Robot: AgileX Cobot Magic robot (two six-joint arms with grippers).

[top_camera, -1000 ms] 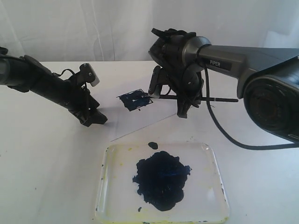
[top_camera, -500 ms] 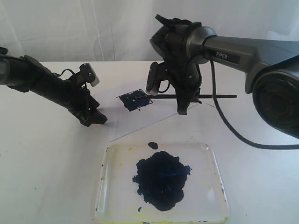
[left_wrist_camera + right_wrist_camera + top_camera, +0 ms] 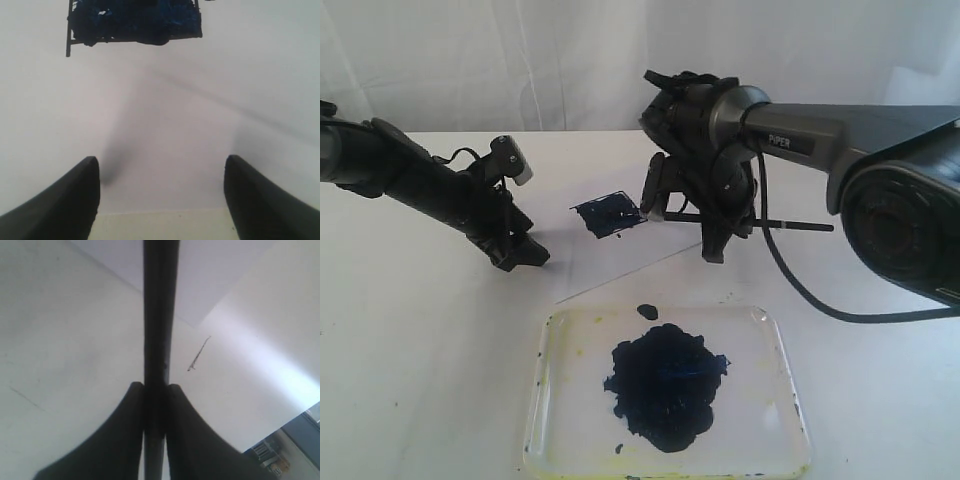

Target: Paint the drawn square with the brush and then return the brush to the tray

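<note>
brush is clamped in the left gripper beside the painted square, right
Not the left: the right gripper holds the brush, jaws shut on it in the right wrist view. The left gripper is open and empty. The brush does lie beside the painted square.

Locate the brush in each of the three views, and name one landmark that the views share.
Exterior view: the brush lies nearly level, right of centre, pointing toward the painted drawn square.
Left wrist view: not in it.
Right wrist view: it runs straight through the middle, clamped in the right gripper.
Shared landmark: the white paper sheet, visible in all three.
</note>
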